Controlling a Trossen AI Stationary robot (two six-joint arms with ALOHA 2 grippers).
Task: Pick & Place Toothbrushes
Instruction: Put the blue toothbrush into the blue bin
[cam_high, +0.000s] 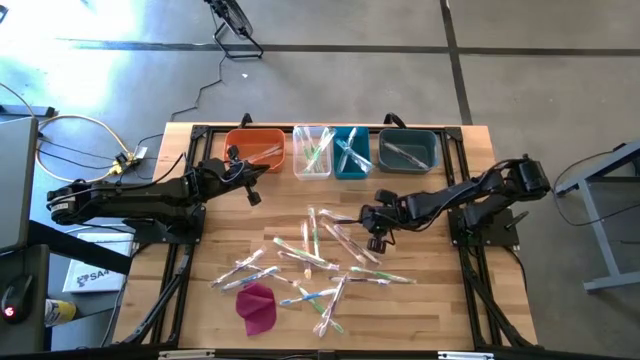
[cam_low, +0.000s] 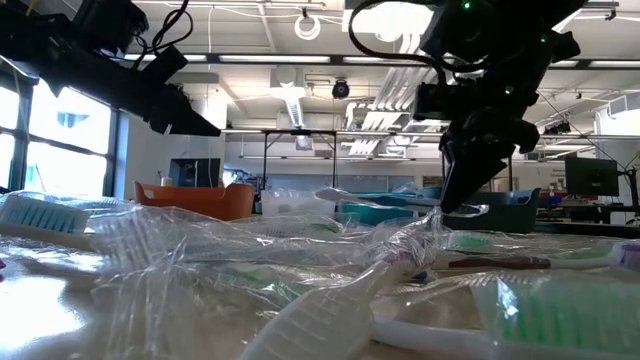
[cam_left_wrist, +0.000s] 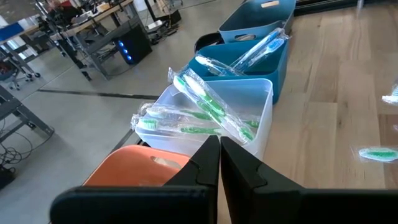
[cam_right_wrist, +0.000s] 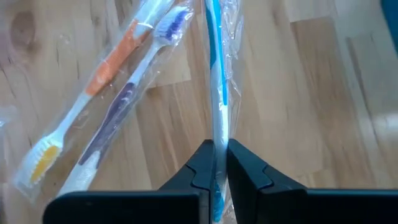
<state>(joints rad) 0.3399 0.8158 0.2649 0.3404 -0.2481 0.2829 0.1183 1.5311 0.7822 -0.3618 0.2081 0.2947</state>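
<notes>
On the counter, the toothbrushes lie scattered centre-frame, with more in the bins along the upper edge. You have the right gripper clamped on a blue-handled toothbrush mid-handle: light, stiff, its wrapper likely slippery, so grip the handle, not loose film. The left gripper, jaws together and empty, hovers over the orange bin.

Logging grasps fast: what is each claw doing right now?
Left claw: closed, empty, above the orange bin.
Right claw: closed on a blue-and-white wrapped toothbrush, over the pile on the table.
</notes>
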